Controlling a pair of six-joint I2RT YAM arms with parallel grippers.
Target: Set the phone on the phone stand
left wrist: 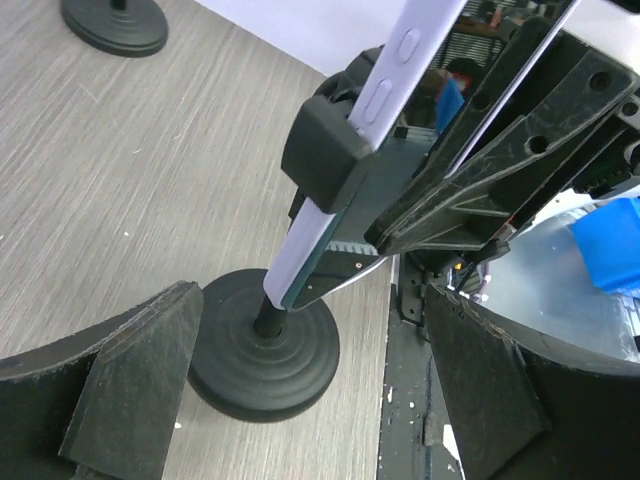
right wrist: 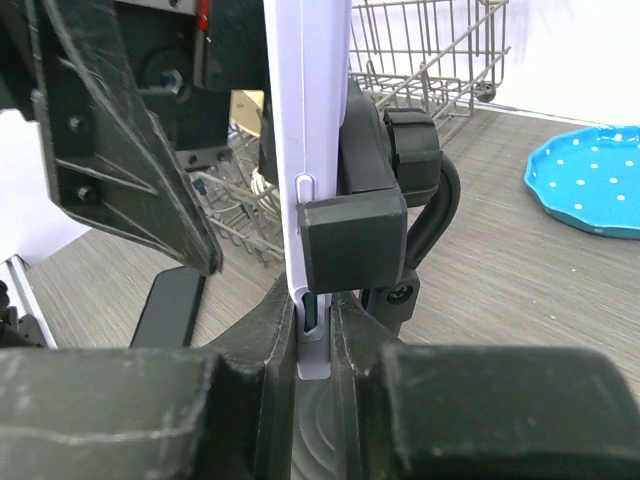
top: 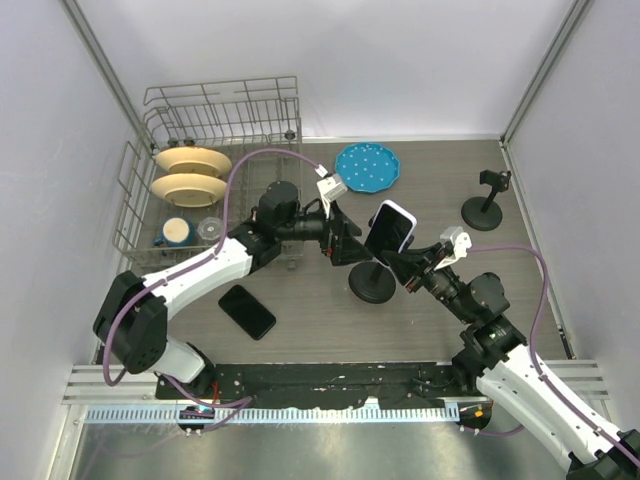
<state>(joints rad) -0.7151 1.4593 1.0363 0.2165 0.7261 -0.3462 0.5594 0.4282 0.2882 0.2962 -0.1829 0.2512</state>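
Right gripper (right wrist: 315,330): clenched on the lower edge of the phone (right wrist: 308,120), one finger pressed against each face.
Phone position: rises edge-on straight up from between the right fingertips; in the top view, tilted and screen-up just beyond the right gripper's tips.
Clamp (right wrist: 352,240): grips the phone's side edge just above the right fingertips; the phone is seated in it.
Phone stand (top: 372,284): round black base directly below the phone, just ahead of the right gripper and between the two grippers.
Left gripper (top: 348,243): spread wide, grasping nothing; faces the right gripper from the far side of the phone stand.
Left fingers (left wrist: 130,380): one to each side of the base in the wrist view, apart from it and from the phone.
Black phone (top: 247,311): flat on the table, well apart from the right gripper, near the left arm's forearm.
Second stand (top: 487,205): unoccupied, well off to the right gripper's outer side.
Blue plate (top: 367,167): beyond both grippers, toward the back wall.
Dish rack (top: 222,110): behind the left gripper, at the far left.
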